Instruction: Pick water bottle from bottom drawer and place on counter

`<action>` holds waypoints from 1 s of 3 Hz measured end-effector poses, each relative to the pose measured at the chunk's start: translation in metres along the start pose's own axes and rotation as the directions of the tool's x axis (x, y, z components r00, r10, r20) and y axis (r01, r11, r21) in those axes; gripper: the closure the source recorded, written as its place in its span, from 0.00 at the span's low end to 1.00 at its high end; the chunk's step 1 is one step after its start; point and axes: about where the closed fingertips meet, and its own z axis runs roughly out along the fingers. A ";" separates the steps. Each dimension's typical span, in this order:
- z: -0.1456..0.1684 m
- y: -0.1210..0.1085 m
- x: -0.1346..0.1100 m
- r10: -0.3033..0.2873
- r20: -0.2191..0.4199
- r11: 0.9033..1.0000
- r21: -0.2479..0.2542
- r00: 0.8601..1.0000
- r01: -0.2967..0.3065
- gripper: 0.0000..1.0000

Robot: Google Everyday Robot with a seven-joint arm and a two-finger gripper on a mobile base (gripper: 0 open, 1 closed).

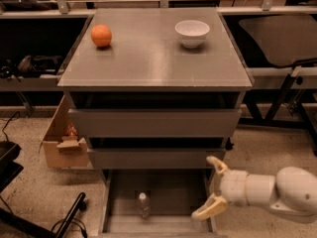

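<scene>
Clear plastic water bottle (143, 205) upright in the open bottom drawer (174, 190), gripper (204, 187) spread wide at the drawer's right edge: approach step, apparently, next needing a leftward reach to straddle the bottle.

Frame edge crops bottom drawer (173, 195) beside the gripper (204, 187).

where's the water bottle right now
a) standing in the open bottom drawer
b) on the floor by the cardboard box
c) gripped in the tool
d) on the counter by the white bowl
a: the water bottle stands upright on the floor of the open bottom drawer, while the tool is at the drawer's right side, fingers open and holding nothing.
</scene>
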 end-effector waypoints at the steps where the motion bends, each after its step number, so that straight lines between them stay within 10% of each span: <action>1: 0.090 -0.004 0.061 -0.045 -0.028 0.999 -0.003 0.999 0.045 0.00; 3: 0.192 -0.020 0.116 -0.075 0.039 0.997 -0.008 0.996 0.076 0.00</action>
